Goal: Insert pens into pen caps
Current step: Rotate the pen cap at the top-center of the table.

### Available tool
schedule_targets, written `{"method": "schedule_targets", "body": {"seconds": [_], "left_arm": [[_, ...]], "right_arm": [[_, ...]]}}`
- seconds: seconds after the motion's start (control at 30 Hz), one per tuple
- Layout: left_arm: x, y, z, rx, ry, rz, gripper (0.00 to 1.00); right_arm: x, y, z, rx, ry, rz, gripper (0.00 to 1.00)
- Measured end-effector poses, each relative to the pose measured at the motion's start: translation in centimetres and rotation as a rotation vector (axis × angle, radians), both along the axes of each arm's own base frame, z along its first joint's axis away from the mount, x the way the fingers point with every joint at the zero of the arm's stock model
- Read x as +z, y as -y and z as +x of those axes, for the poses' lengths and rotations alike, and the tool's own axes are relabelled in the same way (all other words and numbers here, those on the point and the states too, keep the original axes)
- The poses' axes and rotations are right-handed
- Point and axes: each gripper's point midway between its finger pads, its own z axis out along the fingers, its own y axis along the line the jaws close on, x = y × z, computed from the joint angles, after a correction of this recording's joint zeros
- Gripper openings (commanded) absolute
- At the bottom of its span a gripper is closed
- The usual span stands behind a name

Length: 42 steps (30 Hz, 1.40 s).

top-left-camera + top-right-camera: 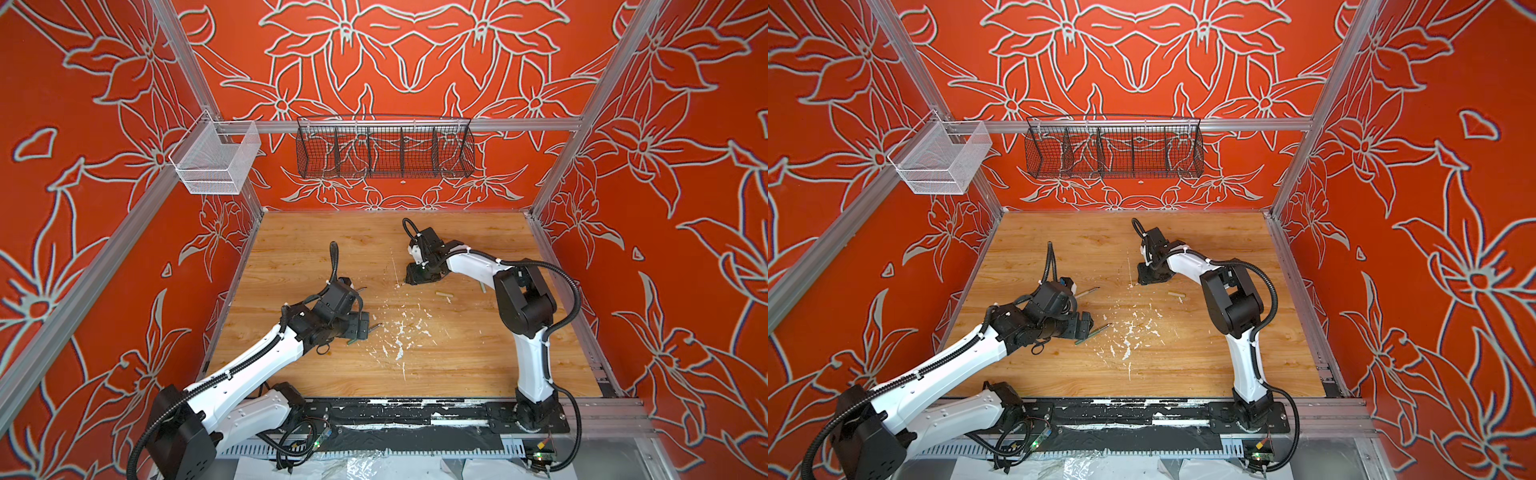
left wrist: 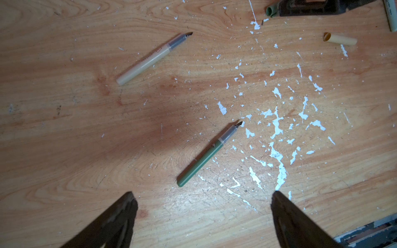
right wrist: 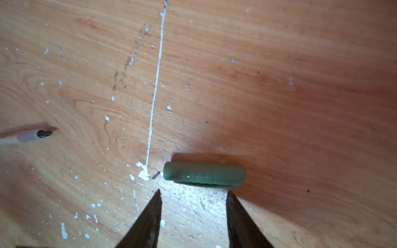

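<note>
A dark green pen (image 2: 209,153) lies on the wooden table just ahead of my left gripper (image 2: 203,197), which is wide open and empty. In a top view the same green pen (image 1: 1094,334) sticks out beside that gripper (image 1: 1081,326). A tan pen (image 2: 153,58) lies farther off, dark tip bare. A green pen cap (image 3: 204,175) lies crosswise just past the tips of my right gripper (image 3: 194,192), which is open with nothing between its fingers. A tan cap (image 1: 444,294) lies near the right arm, with a pale mint pen (image 2: 390,15) beside it.
White paint flecks (image 1: 399,332) are scattered over the middle of the table (image 1: 457,365). A black wire basket (image 1: 384,147) hangs on the back wall and a white mesh basket (image 1: 216,160) on the left rail. Aluminium frame posts bound the table.
</note>
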Motion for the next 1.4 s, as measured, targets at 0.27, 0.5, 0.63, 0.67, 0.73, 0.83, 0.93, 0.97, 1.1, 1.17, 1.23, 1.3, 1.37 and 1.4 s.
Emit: {"method": "schedule_targets", "body": {"seconds": [0.27, 0.5, 0.63, 0.67, 0.73, 0.83, 0.93, 0.97, 1.1, 1.17, 1.23, 1.3, 1.37, 1.4], "left_arm": [[0.0, 0.0, 0.0, 0.0, -0.001, 0.0, 0.97], [-0.4, -0.1, -0.2, -0.003, -0.007, 0.006, 0.97], [-0.4, -0.1, -0.2, -0.003, -0.007, 0.009, 0.97], [-0.4, -0.2, -0.2, -0.002, -0.007, 0.01, 0.97], [-0.4, -0.2, -0.1, 0.0, -0.005, 0.013, 0.97], [-0.4, -0.3, -0.1, 0.002, -0.001, 0.015, 0.97], [-0.2, -0.4, -0.1, 0.004, 0.006, 0.014, 0.97], [-0.1, -0.4, -0.1, 0.005, 0.009, 0.013, 0.97], [0.0, -0.5, -0.1, 0.007, 0.015, 0.014, 0.97], [0.0, -0.5, 0.0, 0.006, 0.017, 0.016, 0.97], [0.0, -0.5, 0.0, 0.006, 0.016, 0.018, 0.97], [0.0, -0.5, 0.0, 0.004, 0.018, 0.02, 0.97], [0.0, -0.5, 0.0, 0.003, 0.018, 0.021, 0.97], [0.0, -0.5, 0.0, 0.003, 0.018, 0.021, 0.97]], "right_arm": [[0.5, -0.1, -1.6, -0.036, -0.027, 0.068, 0.5], [-0.6, -0.3, -2.4, -0.082, -0.071, 0.101, 0.5], [-0.6, -1.0, -1.1, -0.084, -0.06, 0.109, 0.51], [-0.6, -1.3, -0.6, -0.084, -0.055, 0.111, 0.51], [-0.8, -1.7, 0.3, -0.081, -0.051, 0.111, 0.51], [-0.8, -2.4, 1.8, -0.071, -0.032, 0.106, 0.51], [-0.8, -2.5, 2.6, -0.064, -0.018, 0.082, 0.52], [-0.8, -2.4, 2.8, -0.061, -0.016, 0.068, 0.52], [-0.9, -1.9, 3.7, -0.064, 0.003, 0.004, 0.52], [-1.0, -1.6, 3.8, -0.067, 0.008, -0.017, 0.52], [-1.0, -1.4, 3.9, -0.069, 0.007, -0.029, 0.53], [-1.0, -1.5, 4.3, -0.07, 0.005, -0.037, 0.53], [-1.0, -1.9, 5.1, -0.068, 0.011, -0.039, 0.53], [-0.9, -2.1, 5.4, -0.066, 0.018, -0.037, 0.53]]}}
